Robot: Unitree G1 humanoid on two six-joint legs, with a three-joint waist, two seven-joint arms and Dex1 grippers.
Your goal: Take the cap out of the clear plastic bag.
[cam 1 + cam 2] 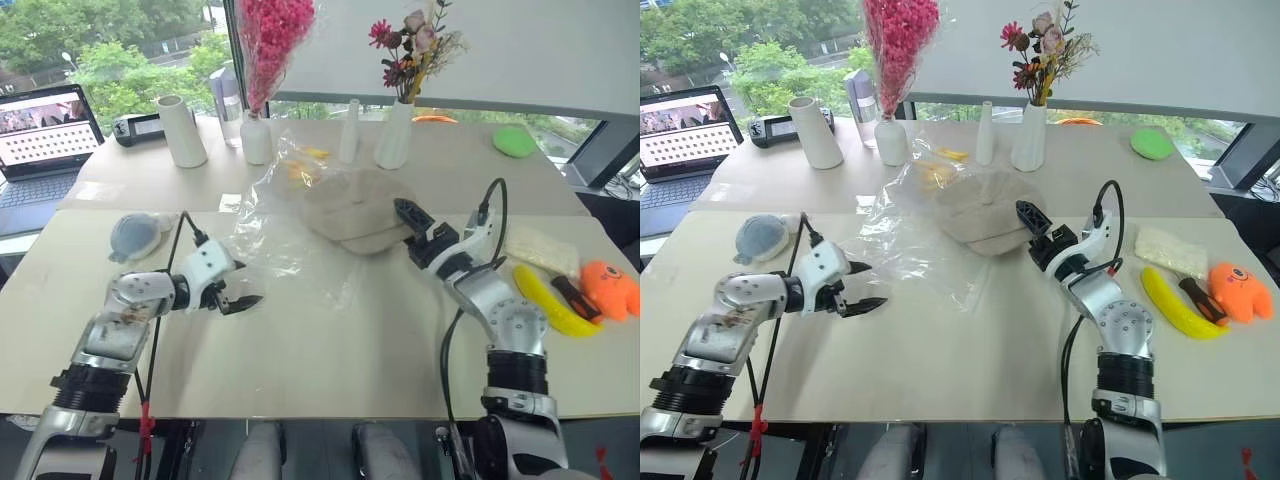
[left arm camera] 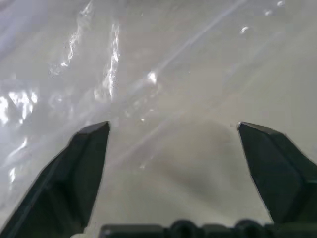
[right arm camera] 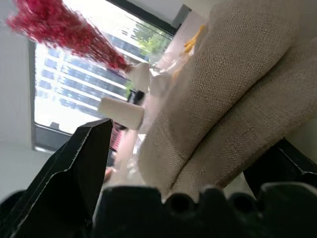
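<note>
two black, wedge-shaped fingers (image 2: pixel 81 173) of the left gripper (image 2: pixel 173 129) are seen spread wide apart, with nothing held between them. beyond them, the thin, crinkled clear plastic bag (image 2: pixel 89 74) is spread flat, shiny with creases, over the pale beige desk (image 2: pixel 237 74).

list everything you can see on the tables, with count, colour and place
cap: 1, taupe, mid table
clear plastic bag: 1, transparent, left of cap
soft round thing: 1, blue-grey, left
vases: 3, white, back table
cylinder: 1, white, back left
laptop: 1, far left
banana: 1, yellow, right
plush toy: 1, orange, far right
green object: 1, back right
left end effector: open, above table beside bag
right end effector: open, at cap's edge
</note>
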